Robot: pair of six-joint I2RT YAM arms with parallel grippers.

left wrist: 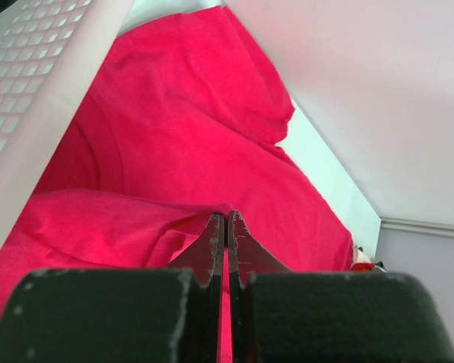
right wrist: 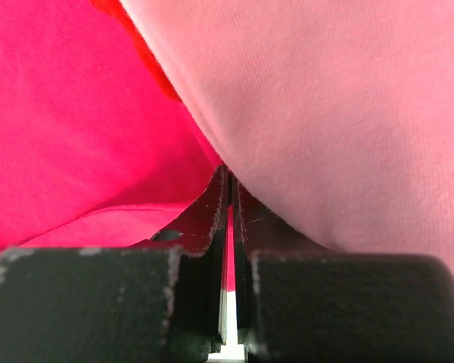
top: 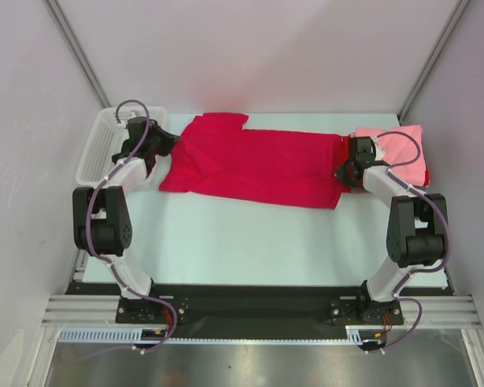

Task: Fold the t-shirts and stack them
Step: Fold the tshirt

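— What are you gripping?
— I'm pinching the red shirt (top: 254,165) at both ends, fingers closed tight: left gripper (left wrist: 226,219) beside the basket (top: 93,153), right gripper (right wrist: 228,178) well right of it.
— And the shirt?
— It's lying stretched rightward from the basket, reaching the pink shirt (top: 403,149).

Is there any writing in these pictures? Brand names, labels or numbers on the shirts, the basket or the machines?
No text can be read in any view.
The crimson t-shirt and the pink t-shirt are plain cloth, with no print or tag showing.
The white basket shows no label.
The left arm and right arm show no legible marks. Anything on them is too small to make out.
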